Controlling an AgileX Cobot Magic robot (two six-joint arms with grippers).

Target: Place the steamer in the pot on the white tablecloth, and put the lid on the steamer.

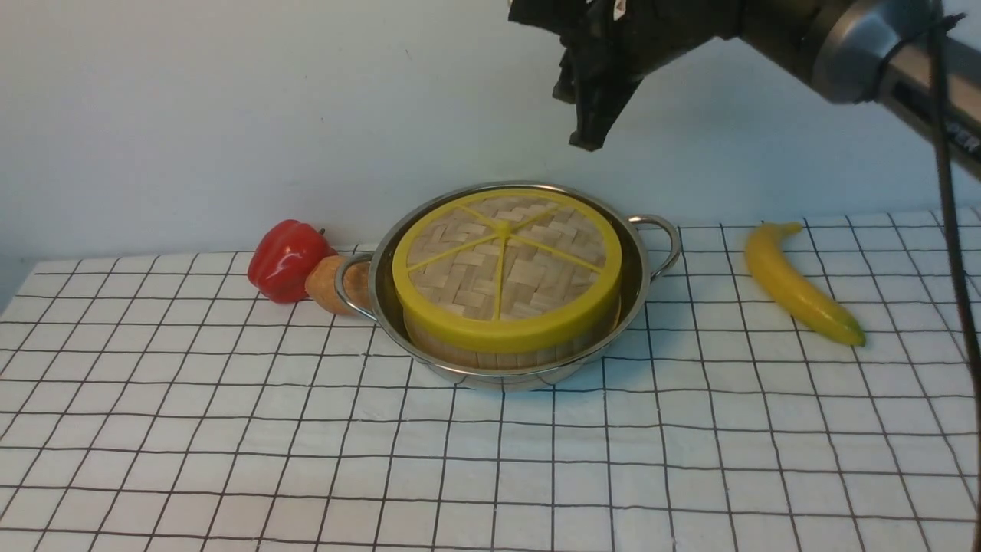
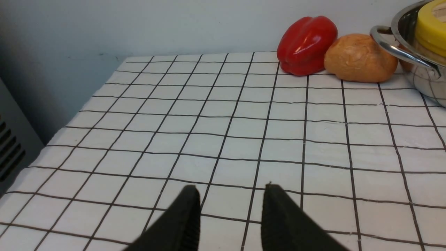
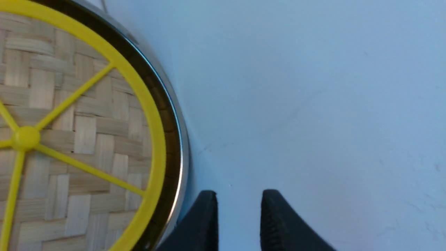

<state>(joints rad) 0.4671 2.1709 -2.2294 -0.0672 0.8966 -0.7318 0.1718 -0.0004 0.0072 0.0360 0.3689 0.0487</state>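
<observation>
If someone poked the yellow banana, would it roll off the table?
Probably not far. The banana is curved and lies flat on the white tablecloth, so it would likely spin or slide rather than roll. Its skin looks smooth and glossy, so it might be a bit slippery to pinch.

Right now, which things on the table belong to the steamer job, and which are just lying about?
Job: woven bamboo lid with yellow rim; bamboo steamer basket beneath it; shiny steel two-handled pot; white grid tablecloth.
Lying about: red bell pepper; brown bread roll; yellow banana.
</observation>
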